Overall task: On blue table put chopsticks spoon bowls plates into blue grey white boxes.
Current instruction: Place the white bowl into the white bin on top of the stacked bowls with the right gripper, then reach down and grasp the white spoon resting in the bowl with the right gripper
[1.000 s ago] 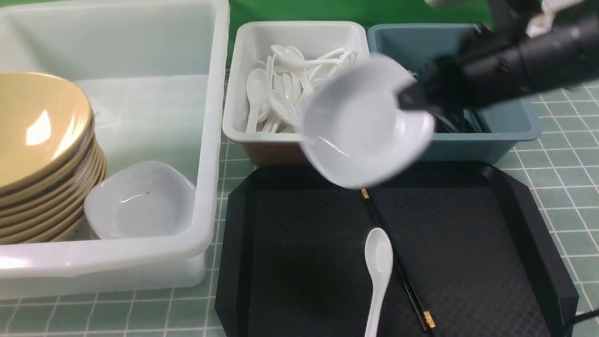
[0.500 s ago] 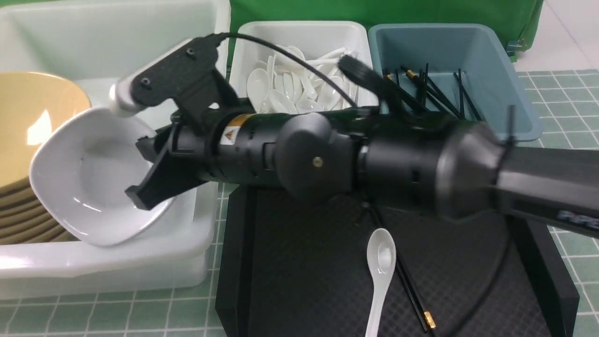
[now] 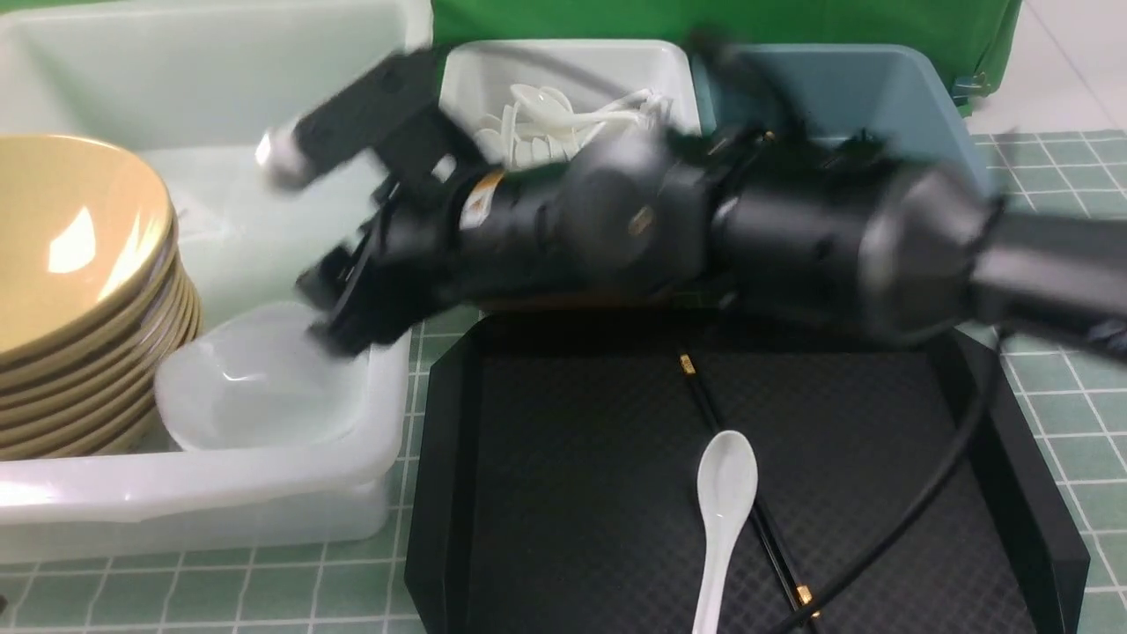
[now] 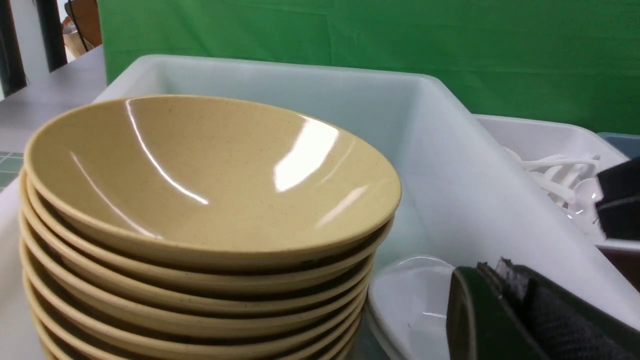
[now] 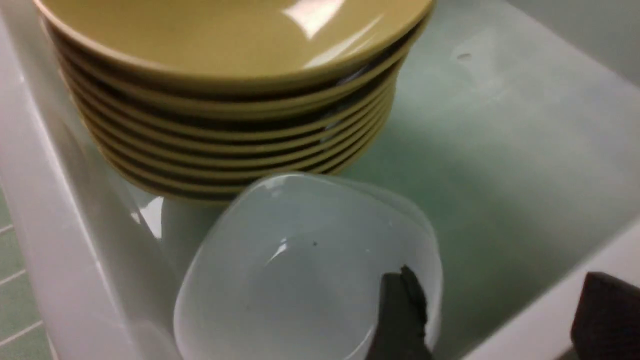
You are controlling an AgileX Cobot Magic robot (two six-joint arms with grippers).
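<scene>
My right gripper (image 3: 339, 310) (image 5: 500, 315) reaches across into the large translucent white box (image 3: 387, 264), blurred and open, its jaws wide apart. One of its fingers (image 5: 400, 310) hangs over the rim of a white plate (image 5: 300, 270) (image 3: 255, 379) and grips nothing. The plate lies in the box beside a stack of tan bowls (image 3: 79, 264) (image 4: 200, 170). A white spoon (image 3: 726, 502) and black chopsticks (image 3: 704, 405) lie on the black tray (image 3: 572, 493). My left gripper (image 4: 492, 267) is shut and empty, near the plate (image 4: 410, 300).
Behind the tray, a small white box (image 3: 458, 202) holds several white spoons. The blue-grey box (image 3: 933, 97) to its right is mostly hidden by my right arm (image 3: 792, 229). A cable (image 3: 933, 493) trails over the tray. The grid-marked table (image 3: 1083, 370) shows around it.
My right arm swung left with the white plate, from above the small boxes into the large box. Its jaws then opened, and the plate now lies in the box.
</scene>
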